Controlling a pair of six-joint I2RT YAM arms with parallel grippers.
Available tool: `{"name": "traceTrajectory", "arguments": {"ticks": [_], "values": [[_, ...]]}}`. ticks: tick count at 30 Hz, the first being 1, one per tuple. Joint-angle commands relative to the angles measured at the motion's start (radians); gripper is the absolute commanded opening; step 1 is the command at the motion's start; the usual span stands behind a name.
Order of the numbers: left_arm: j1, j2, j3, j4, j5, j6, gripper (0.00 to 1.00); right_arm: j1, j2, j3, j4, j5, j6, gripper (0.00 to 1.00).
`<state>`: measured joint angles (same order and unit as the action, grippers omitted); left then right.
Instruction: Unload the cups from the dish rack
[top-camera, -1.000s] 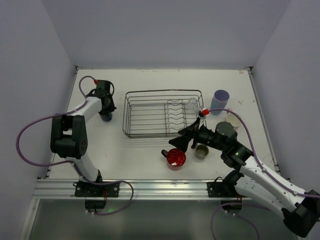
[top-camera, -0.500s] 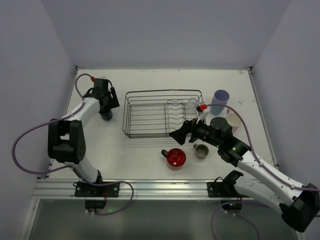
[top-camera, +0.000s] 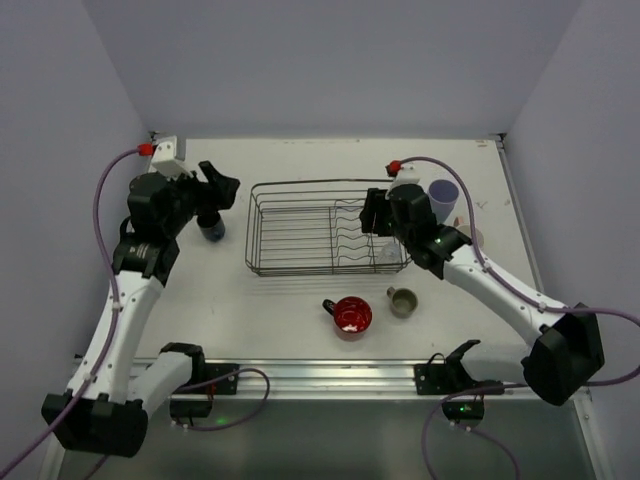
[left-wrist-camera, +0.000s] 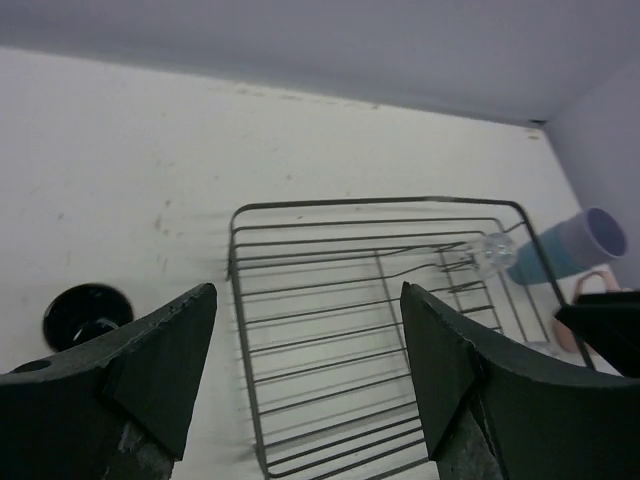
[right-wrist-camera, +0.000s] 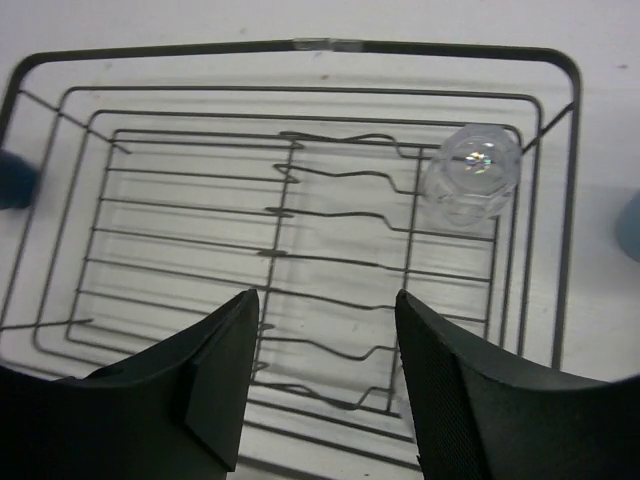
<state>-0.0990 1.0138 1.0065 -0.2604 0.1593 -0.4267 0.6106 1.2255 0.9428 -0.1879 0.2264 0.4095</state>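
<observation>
The dish rack (top-camera: 300, 232), a dark wire basket, stands mid-table. One clear glass (right-wrist-camera: 472, 172) lies in its far right corner, also in the left wrist view (left-wrist-camera: 492, 253). My right gripper (top-camera: 372, 218) hovers over the rack's right end, open, with only wires between its fingers (right-wrist-camera: 325, 380). The dark blue cup (top-camera: 211, 228) (left-wrist-camera: 85, 312) stands on the table left of the rack. High above and beside it my left gripper (top-camera: 222, 190) is open and empty (left-wrist-camera: 310, 370). The red mug (top-camera: 352, 314) and an olive cup (top-camera: 402, 301) stand in front of the rack.
A lavender tumbler (top-camera: 441, 200) stands right of the rack, with a pink cup (top-camera: 468, 237) partly hidden behind my right arm. White walls close in the table at the back and both sides.
My left gripper opened, let go of the dark blue cup and rose clear of it. My right arm swung from beside the red mug to over the rack's right end, its jaws narrowing.
</observation>
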Motion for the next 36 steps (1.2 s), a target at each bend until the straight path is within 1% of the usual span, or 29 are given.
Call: {"name": "traceTrajectory", "arguments": {"ticks": [1, 3, 5, 7, 9, 10, 12, 14, 21, 26, 28, 30, 34, 35, 36], "values": [[-0.039, -0.125, -0.115, 0.052, 0.215, -0.003, 0.79, -0.047, 0.101, 0.102, -0.045, 0.116, -0.031, 0.58], [-0.068, -0.190, -0.164, 0.067, 0.285, 0.006, 0.79, -0.083, 0.150, 0.134, -0.068, 0.117, -0.026, 0.58], [-0.083, -0.273, -0.226, 0.067, 0.310, 0.020, 0.80, -0.101, 0.219, 0.178, -0.081, 0.128, -0.018, 0.59], [-0.117, -0.337, -0.275, 0.059, 0.303, 0.049, 0.81, -0.109, 0.261, 0.214, -0.096, 0.140, -0.009, 0.63], [-0.146, -0.368, -0.305, 0.058, 0.276, 0.063, 0.82, -0.117, 0.313, 0.229, -0.102, 0.165, 0.005, 0.65], [-0.181, -0.386, -0.324, 0.055, 0.261, 0.078, 0.82, -0.121, 0.327, 0.243, -0.102, 0.165, 0.008, 0.66], [-0.217, -0.388, -0.316, 0.036, 0.246, 0.092, 0.82, -0.138, 0.370, 0.257, -0.102, 0.160, 0.021, 0.66], [-0.228, -0.392, -0.313, 0.033, 0.244, 0.092, 0.82, -0.150, 0.414, 0.280, -0.102, 0.159, 0.028, 0.66], [-0.228, -0.397, -0.312, 0.035, 0.249, 0.089, 0.82, -0.172, 0.500, 0.312, -0.099, 0.172, 0.043, 0.65], [-0.228, -0.377, -0.312, 0.036, 0.261, 0.086, 0.82, -0.187, 0.552, 0.358, -0.090, 0.171, 0.031, 0.70], [-0.228, -0.366, -0.312, 0.043, 0.273, 0.083, 0.82, -0.192, 0.578, 0.378, -0.085, 0.165, 0.022, 0.70], [-0.228, -0.357, -0.312, 0.043, 0.276, 0.083, 0.82, -0.201, 0.592, 0.387, -0.071, 0.162, 0.018, 0.69], [-0.228, -0.350, -0.312, 0.044, 0.269, 0.083, 0.82, -0.209, 0.608, 0.378, -0.036, 0.157, 0.005, 0.60], [-0.228, -0.347, -0.312, 0.044, 0.267, 0.085, 0.82, -0.209, 0.603, 0.375, -0.033, 0.156, 0.003, 0.50], [-0.226, -0.342, -0.310, 0.044, 0.266, 0.085, 0.82, -0.209, 0.595, 0.370, -0.025, 0.153, 0.003, 0.44]]}}
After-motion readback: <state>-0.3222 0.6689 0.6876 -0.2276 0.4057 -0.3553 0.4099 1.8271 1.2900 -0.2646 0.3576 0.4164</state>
